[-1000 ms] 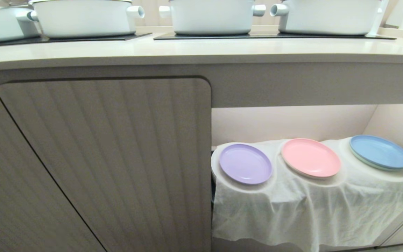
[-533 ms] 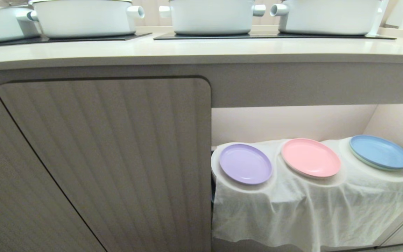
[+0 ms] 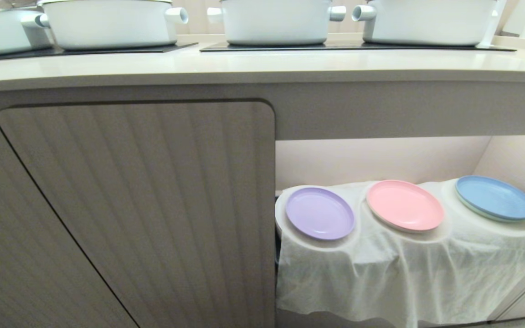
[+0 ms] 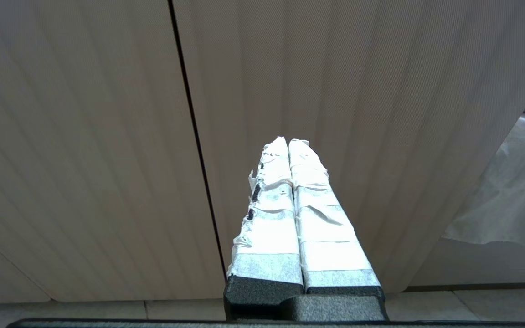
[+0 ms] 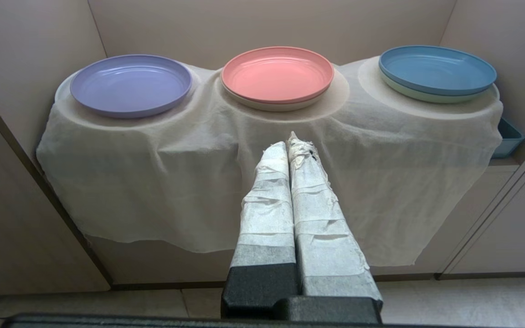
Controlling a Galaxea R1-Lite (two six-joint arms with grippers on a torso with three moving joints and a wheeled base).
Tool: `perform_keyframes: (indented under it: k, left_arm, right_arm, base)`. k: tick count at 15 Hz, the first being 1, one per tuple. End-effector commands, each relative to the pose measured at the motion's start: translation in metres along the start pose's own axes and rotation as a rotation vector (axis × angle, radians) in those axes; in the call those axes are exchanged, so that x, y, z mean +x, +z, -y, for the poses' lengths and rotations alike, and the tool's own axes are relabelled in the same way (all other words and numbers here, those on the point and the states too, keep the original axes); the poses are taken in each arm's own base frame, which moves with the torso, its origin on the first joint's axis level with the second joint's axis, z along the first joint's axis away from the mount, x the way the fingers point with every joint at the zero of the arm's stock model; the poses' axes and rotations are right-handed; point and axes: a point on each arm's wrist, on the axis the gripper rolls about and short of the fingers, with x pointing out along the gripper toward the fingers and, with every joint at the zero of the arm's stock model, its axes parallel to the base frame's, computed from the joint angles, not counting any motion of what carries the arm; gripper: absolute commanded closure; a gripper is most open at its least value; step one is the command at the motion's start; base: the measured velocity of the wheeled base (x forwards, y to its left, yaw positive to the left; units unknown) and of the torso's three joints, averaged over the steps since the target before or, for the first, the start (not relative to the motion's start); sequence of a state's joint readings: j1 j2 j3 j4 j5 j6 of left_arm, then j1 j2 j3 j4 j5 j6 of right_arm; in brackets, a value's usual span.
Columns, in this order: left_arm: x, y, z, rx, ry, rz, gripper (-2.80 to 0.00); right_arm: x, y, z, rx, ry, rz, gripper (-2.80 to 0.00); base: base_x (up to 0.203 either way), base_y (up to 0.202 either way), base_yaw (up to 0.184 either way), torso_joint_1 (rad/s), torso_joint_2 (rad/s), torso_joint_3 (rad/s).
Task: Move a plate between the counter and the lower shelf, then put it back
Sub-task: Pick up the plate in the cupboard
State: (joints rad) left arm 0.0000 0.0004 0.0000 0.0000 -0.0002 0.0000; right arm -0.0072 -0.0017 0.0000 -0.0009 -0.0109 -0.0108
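Meanwhile right claw [image 5: 290,139] sits closed, empty, before the plate [image 5: 130,84].

Three plates ahead of the right fingers: one purple plate [image 5: 130,84], one pink plate [image 5: 277,74], one blue plate [image 5: 437,69]; one white cloth [image 5: 198,173] under them; on one counter [image 3: 244,66], four white pots [image 3: 107,23]
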Motion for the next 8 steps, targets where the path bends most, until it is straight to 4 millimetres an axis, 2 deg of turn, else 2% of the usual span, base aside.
perform_keyframes:
  k: [1,8]
  left_arm:
    - [0.0,0.0,0.0,0.0,0.0,0.0,0.0]
    - [0.0,0.0,0.0,0.0,0.0,0.0,0.0]
  right_arm:
    - [0.0001,0.0003,0.0,0.003,0.0,0.001,0.0]
    - [0.0001,0.0003,0.0001,0.003,0.004,0.001,0.0]
  base:
    - [0.0,0.0,0.0,0.0,0.0,0.0]
    - [0.0,0.0,0.0,0.0,0.0,0.0]
